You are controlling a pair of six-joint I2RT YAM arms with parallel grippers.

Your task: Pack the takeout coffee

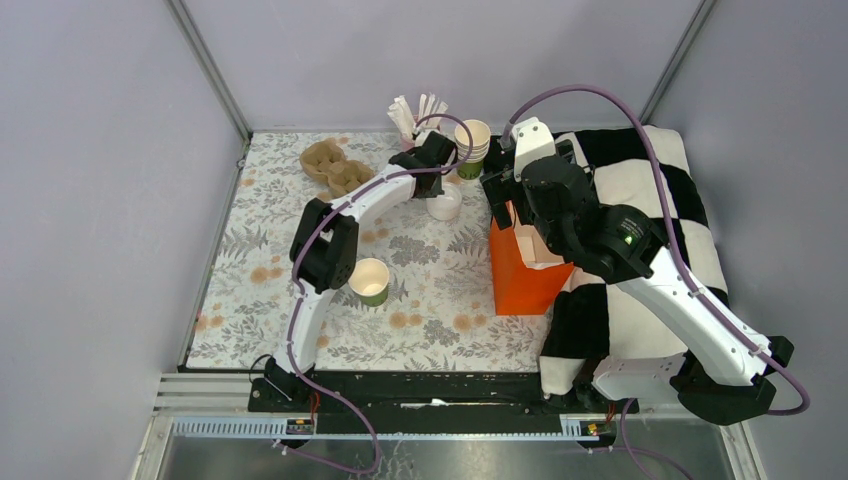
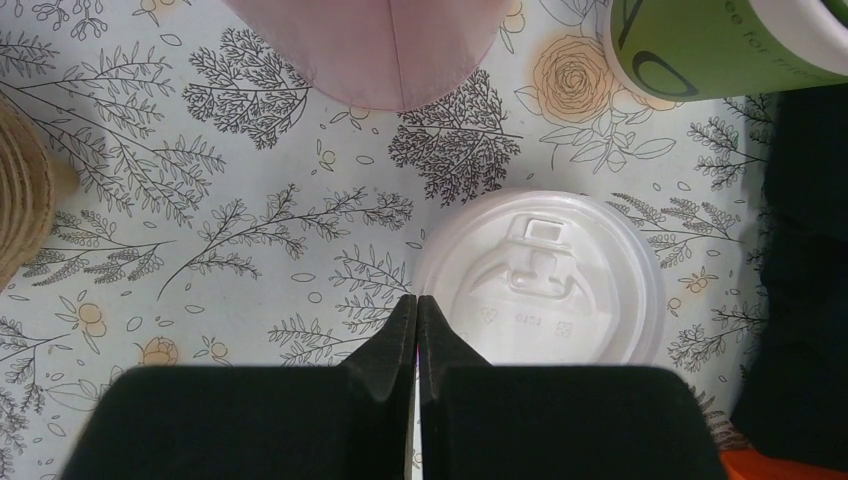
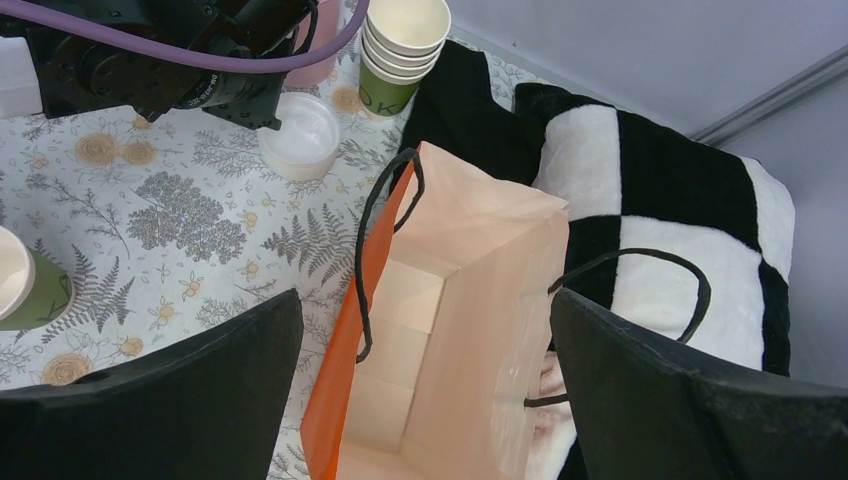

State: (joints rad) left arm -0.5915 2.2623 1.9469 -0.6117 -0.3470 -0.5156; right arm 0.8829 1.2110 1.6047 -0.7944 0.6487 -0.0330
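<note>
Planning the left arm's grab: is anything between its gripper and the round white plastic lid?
Nothing visible. The shut left gripper sits beside the white lid; the pink cup and green paper cup stack stand beyond it.

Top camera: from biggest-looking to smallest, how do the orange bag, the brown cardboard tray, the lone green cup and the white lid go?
1. Orange bag
2. Brown cardboard tray
3. Lone green cup and white lid: they look about alike, so I won't rank them.
</note>
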